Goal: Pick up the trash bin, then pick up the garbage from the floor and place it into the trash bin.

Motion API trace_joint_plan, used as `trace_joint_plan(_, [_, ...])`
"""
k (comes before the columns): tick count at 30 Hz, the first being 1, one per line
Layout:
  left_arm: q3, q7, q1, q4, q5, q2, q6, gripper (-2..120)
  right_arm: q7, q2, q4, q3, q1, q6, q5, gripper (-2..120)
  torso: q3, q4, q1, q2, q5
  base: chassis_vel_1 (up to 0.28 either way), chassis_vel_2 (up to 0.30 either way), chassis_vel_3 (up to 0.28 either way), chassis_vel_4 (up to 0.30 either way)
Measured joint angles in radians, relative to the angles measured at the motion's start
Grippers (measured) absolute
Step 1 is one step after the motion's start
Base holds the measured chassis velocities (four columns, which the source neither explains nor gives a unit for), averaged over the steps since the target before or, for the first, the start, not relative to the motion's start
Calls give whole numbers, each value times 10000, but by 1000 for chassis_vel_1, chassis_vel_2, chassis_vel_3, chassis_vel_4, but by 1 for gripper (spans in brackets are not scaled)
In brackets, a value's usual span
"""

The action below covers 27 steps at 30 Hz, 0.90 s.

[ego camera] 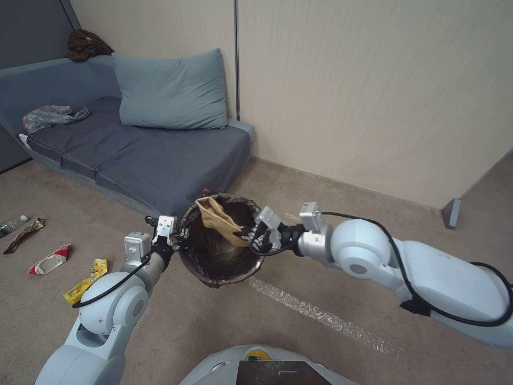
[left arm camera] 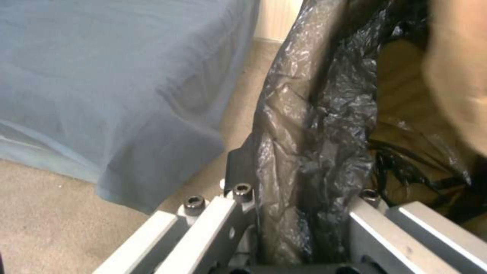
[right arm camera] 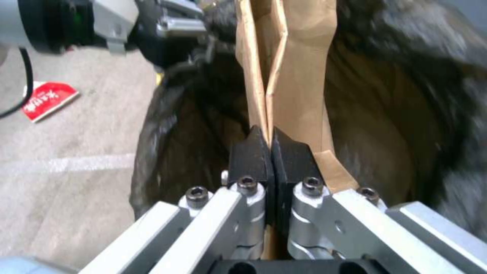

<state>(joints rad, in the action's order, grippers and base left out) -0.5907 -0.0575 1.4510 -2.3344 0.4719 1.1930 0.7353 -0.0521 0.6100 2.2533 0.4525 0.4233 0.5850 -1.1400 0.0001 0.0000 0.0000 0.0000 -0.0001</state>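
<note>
I count one trash bin [ego camera: 219,243], one tan paper bag [ego camera: 220,219], four litter pieces on the floor at nine o'clock: one bottle [ego camera: 12,224], one dark wrapper [ego camera: 24,234], one red-and-white snack bag [ego camera: 49,260], one yellow wrapper [ego camera: 85,280], one pillow [ego camera: 171,91].

The right jaws are pinched on the paper bag [right arm camera: 299,76], which hangs across the mouth of the bin [ego camera: 219,267] and blocks much of it; dark open room lies to either side of those jaws, inside the liner. The left jaws straddle the rim, liner [left arm camera: 309,144] filling the gap between them. Just beyond the left jaws stands the sofa [ego camera: 155,160]. Bare floor [ego camera: 320,176] lies beyond the right jaws, up to the wall.
</note>
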Motion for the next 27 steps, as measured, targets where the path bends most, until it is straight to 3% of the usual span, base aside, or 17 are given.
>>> trace_joint_plan(4, [-40, 2, -18, -6, -2, -2, 0, 0, -152, 805, -539, 952, -1048, -35, -281, 0, 0, 2, 0, 0, 0, 0, 0, 0, 0])
trace_joint_plan(10, [-113, 4, -14, -12, -5, -30, 0, 0, -536, 1261, -815, 1095, -1271, -33, -781, 6, 0, 0, 0, 0, 0, 0, 0, 0, 0])
trace_joint_plan(13, [-146, -10, -69, -14, 15, -59, 0, 0, -755, 1421, -1067, 1094, -1260, -89, -885, 22, 0, 0, 0, 0, -1, 0, 0, 0, 0])
trace_joint_plan(15, [-147, -27, -86, -14, 45, -60, 0, 0, -778, 1427, -1100, 1081, -1234, -99, -888, 25, 0, -1, 0, 0, 0, 0, 0, 0, 0])
trace_joint_plan(18, [-113, -47, -157, -10, 113, -66, 0, 0, -922, 1415, -1170, 937, -1043, -113, -911, 41, 0, -1, 0, 0, 1, 0, 0, 0, 0])
trace_joint_plan(20, [-101, -47, -179, 2, 115, -69, 0, 0, -951, 1400, -1170, 910, -1006, -112, -913, 43, 0, -1, 0, 0, 1, 0, 0, 0, 0])
trace_joint_plan(22, [-89, -45, -247, 42, 124, -90, 0, 0, -993, 1317, -1152, 828, -920, -102, -929, 55, 0, -2, 0, 0, 1, 0, 0, 0, 0])
trace_joint_plan(27, [-92, -35, -283, 58, 161, -121, 0, 0, -1010, 1259, -1134, 712, -833, -87, -947, 69, -1, -1, 0, 0, 1, 0, 0, 0, 0])
